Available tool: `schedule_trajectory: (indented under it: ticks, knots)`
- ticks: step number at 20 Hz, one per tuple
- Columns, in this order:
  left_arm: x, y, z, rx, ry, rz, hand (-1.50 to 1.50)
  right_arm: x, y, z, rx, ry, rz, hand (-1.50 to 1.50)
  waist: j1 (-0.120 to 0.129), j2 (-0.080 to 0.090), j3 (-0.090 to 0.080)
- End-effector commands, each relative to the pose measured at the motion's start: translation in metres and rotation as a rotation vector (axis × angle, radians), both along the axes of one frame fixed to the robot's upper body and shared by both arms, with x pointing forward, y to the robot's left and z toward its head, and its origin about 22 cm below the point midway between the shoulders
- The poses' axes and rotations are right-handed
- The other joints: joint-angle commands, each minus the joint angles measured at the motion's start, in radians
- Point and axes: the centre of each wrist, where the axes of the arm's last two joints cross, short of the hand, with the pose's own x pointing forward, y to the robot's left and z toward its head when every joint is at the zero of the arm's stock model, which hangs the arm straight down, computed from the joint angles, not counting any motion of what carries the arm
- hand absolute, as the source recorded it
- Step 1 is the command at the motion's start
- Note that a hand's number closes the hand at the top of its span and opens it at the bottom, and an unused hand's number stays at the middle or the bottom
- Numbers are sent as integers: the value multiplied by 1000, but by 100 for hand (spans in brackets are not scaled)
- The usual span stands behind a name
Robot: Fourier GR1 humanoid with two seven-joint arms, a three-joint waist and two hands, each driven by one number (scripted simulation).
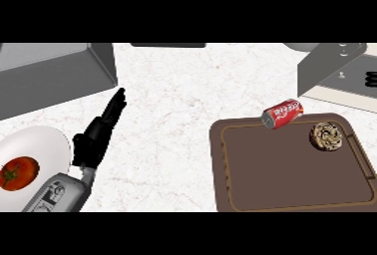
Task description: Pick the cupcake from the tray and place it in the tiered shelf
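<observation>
Still pre-pick: cupcake [326, 135] sitting on tray [243, 199], left hand [94, 142] resting, fingers straight, holding nothing. Next up, reaching over and curling around it.

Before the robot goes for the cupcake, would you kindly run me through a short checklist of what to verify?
1. Cupcake on the tray, far right corner: ok.
2. Cupcake uncovered from above: ok.
3. Soda can lying on the tray's far rim, apart from the cupcake: ok.
4. Left hand open, holding nothing: ok.
5. Right hand in view: ok.
6. Shelf free to receive it: cannot tell.
</observation>
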Motion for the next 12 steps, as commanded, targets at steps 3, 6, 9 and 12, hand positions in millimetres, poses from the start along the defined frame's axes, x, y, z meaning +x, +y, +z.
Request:
schedule_trajectory:
  ticks: [3,6,9,12]
  knots:
    - [-8,-18,-3,12,-7,-7,0,17,-6,55,-190,5,111,-150,6,-9,-6]
    - [-8,-6,-11,21,2,11,0,27,17,78,-345,29,192,-150,-10,-14,-8]
    - [-7,5,-6,10,15,20,0,29,42,85,-539,80,289,-150,-9,-18,-9]
    - [3,-5,-4,3,20,38,0,20,49,92,-684,55,330,-150,-35,-19,-8]
